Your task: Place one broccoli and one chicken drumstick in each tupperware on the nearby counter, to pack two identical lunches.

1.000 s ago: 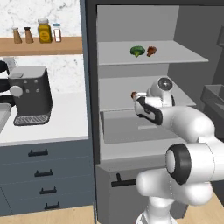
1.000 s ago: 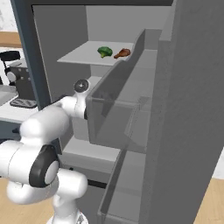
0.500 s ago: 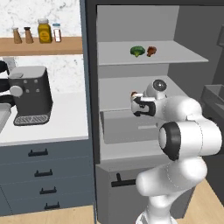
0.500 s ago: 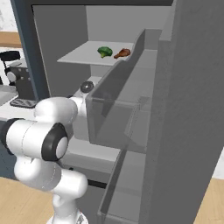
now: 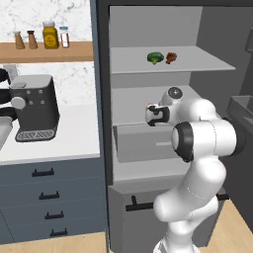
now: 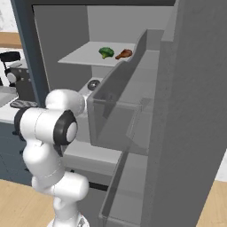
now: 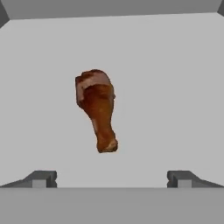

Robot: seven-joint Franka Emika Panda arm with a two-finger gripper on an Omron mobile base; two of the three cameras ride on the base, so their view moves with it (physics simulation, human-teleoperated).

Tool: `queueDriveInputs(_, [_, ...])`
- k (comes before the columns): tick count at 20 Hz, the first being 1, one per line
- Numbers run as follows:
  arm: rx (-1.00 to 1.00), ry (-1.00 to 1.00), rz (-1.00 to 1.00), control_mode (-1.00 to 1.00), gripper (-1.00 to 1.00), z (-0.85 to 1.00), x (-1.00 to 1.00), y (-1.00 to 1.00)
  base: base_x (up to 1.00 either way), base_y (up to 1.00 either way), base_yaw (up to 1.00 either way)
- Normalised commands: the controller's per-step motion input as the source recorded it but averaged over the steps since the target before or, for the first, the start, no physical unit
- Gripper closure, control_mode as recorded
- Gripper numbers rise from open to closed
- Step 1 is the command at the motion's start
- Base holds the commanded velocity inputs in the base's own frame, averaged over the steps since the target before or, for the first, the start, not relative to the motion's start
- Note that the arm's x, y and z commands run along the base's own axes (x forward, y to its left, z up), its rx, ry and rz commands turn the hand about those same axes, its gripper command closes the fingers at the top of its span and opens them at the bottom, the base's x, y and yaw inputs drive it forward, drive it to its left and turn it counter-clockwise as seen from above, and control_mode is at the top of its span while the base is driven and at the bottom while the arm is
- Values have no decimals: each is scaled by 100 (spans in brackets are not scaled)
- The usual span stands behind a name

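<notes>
Reddish-brown chicken drumstick (image 7: pixel 97 109) lies ahead of the wide-open, empty gripper (image 7: pixel 111 179), seen from the hand.

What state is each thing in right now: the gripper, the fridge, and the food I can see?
gripper: open, empty, aimed at a drumstick lying apart from its fingertips.
chicken drumstick in the hand view: lying flat on a grey fridge surface, untouched.
broccoli: resting on the upper fridge shelf, beside a second drumstick.
fridge door: swung open.
coffee machine: standing upright on the counter.
</notes>
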Motion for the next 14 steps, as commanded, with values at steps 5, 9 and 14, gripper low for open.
queueDriveInputs(5, [0, 3, 0, -100, -100, -27, 42, 0, 0, 0, 0])
queueDriveInputs(9, [0, 6, 0, -100, -100, -21, 45, 0, 0, 0, 0])
queueDriveInputs(14, [0, 8, 0, -100, -100, -13, 44, 0, 0, 0, 0])
